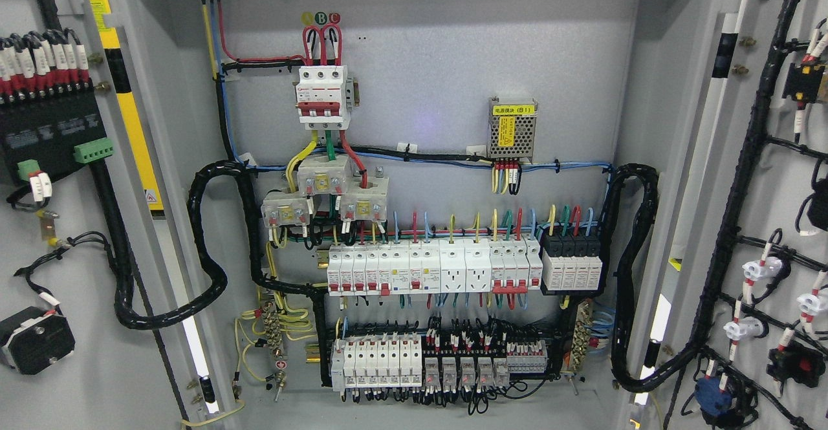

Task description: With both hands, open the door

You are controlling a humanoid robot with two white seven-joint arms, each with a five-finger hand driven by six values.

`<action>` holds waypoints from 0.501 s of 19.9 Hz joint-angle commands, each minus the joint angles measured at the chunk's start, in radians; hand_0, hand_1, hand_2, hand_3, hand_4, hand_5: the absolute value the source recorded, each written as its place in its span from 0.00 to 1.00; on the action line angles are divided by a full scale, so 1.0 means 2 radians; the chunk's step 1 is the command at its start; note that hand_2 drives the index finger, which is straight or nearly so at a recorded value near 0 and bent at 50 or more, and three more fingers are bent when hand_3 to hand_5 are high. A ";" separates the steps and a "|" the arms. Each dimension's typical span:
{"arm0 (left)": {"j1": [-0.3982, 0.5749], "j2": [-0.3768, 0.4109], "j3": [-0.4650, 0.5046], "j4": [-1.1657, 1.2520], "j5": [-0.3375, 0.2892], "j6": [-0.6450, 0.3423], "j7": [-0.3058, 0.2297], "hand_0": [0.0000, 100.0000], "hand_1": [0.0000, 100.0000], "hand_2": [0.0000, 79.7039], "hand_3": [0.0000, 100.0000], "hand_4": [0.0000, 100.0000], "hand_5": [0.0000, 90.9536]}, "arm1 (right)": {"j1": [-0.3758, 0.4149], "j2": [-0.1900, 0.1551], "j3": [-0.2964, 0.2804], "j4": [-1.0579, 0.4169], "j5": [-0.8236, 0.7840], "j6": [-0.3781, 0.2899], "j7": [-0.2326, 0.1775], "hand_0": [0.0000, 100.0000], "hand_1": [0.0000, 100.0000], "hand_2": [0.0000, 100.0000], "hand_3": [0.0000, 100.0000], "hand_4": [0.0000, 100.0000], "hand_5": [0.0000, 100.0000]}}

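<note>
Doors stand swung wide on both sides of a grey electrical cabinet (420, 61): the left door (58, 255) fills the picture's left edge and the right door (763, 191) its right edge, each showing its wired inner face. Between them the back panel carries a red-and-white main breaker (322, 97), a small metal power supply (511, 129), a long row of white breakers (433, 268) and a lower row of relays (440, 362). Thick black cable bundles (207, 249) loop to each door. Neither hand appears, so their state cannot be told.
</note>
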 commanded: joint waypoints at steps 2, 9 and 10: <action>-0.010 0.058 0.017 0.073 0.011 0.000 0.001 0.00 0.00 0.00 0.00 0.00 0.00 | -0.001 0.002 -0.009 0.004 0.000 -0.002 0.000 0.22 0.01 0.00 0.00 0.00 0.00; -0.026 0.064 0.017 0.101 0.011 0.000 -0.006 0.00 0.00 0.00 0.00 0.00 0.00 | 0.002 -0.002 0.017 -0.018 -0.007 -0.006 0.001 0.22 0.01 0.00 0.00 0.00 0.00; -0.026 0.064 0.017 0.103 0.011 0.001 -0.006 0.00 0.00 0.00 0.00 0.00 0.00 | 0.006 -0.003 0.026 -0.022 -0.009 -0.007 0.001 0.22 0.01 0.00 0.00 0.00 0.00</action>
